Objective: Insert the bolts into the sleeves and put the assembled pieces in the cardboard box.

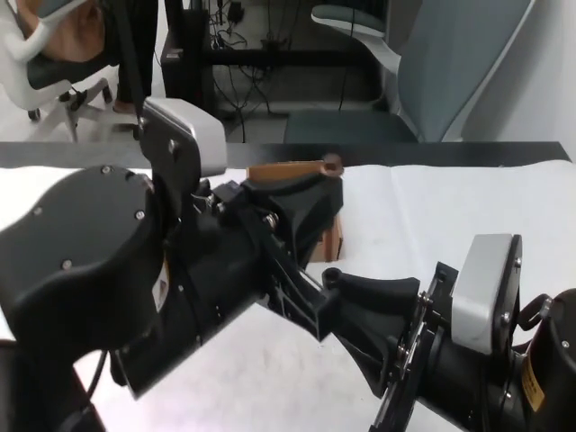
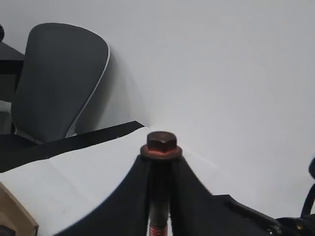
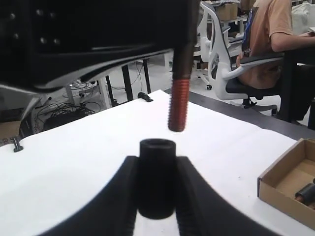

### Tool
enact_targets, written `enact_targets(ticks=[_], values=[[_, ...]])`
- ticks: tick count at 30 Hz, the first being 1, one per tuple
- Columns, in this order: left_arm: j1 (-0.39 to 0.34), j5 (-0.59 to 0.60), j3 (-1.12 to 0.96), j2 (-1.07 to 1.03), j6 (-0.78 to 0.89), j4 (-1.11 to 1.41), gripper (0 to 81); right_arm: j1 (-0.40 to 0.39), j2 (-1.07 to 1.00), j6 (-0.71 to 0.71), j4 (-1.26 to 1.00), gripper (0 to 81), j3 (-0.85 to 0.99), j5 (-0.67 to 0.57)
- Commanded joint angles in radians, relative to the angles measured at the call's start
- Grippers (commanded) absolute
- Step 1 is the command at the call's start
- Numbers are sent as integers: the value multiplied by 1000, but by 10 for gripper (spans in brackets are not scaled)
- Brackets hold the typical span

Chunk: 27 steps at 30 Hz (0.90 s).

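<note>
The left end effector [image 2: 160, 169] gripped a copper hex-head bolt [image 2: 161, 145] above the black cylindrical sleeve [image 3: 157, 184] clamped by the right end effector [image 3: 157, 164]; slight offset could snag threads.

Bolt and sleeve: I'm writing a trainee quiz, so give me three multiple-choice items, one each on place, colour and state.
1. Where is the tip of the bolt? A deep inside the sleeve; B just above the sleeve; C below the sleeve.
2. The bolt's thread is: A coppery red; B blue; C white.
3. The right end effector is: A open; B shut on the sleeve; C shut on the bolt.
B, a gap shows between tip and sleeve mouth; A, seen in the right wrist view; B, its fingers clamp the sleeve.
</note>
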<state>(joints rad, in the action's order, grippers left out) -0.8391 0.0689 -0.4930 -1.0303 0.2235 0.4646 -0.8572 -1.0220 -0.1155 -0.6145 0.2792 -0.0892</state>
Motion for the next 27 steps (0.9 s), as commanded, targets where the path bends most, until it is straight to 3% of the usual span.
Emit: enact_targets(ticks=[1,7,27], values=[[3,7,0,15,10,7,18,0,-1,2,-19,6,3,5],[3,54,0,15,83,-32,18,0,-1,2,-18,6,3,61],[1,126,2,15,152,-83,10,0,-1,5,-38,6,3,61]])
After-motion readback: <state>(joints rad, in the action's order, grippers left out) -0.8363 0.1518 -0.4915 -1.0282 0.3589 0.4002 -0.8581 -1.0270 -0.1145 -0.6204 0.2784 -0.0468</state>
